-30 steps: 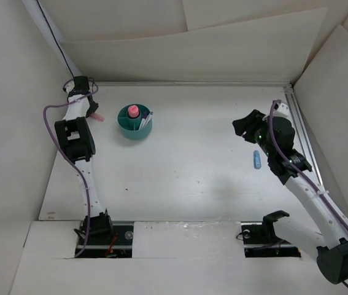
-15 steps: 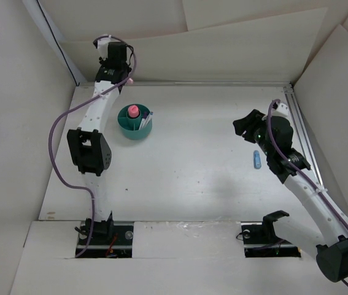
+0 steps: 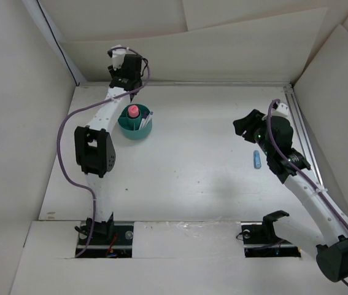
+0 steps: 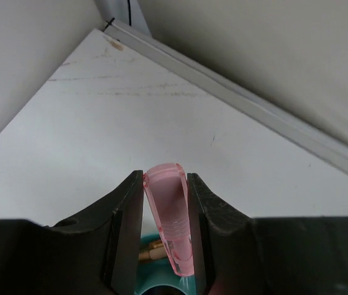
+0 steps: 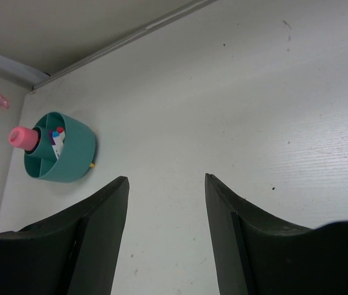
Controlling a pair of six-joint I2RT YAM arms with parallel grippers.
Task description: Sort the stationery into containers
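Between the fingers of the left gripper (image 4: pixel 165 184), which are clamped on its flanks, sits a stubby pink piece (image 4: pixel 172 227). Its long axis runs across the fingers, and it hangs down from the tips. Below the gripper and slightly back toward the wrist lies the teal cup (image 3: pixel 135 134); a sliver of its rim shows under the fingers in the left wrist view. The top view places the gripper just beyond the cup's far rim. One compartment holds a second pink piece (image 3: pixel 134 111) standing upright, and another holds the white pens (image 5: pixel 58 134). The coming move is probably a short pull back over the cup and a release; into which compartment cannot be told. The right gripper (image 5: pixel 166 178) has its jaws apart with nothing between them, well apart from the cup. A blue piece (image 3: pixel 256 160) lies flat on the table (image 3: pixel 192 160) just beside this gripper, to its right and toward the base, its long axis pointing away from the base. The right arm is much the nearer to it.
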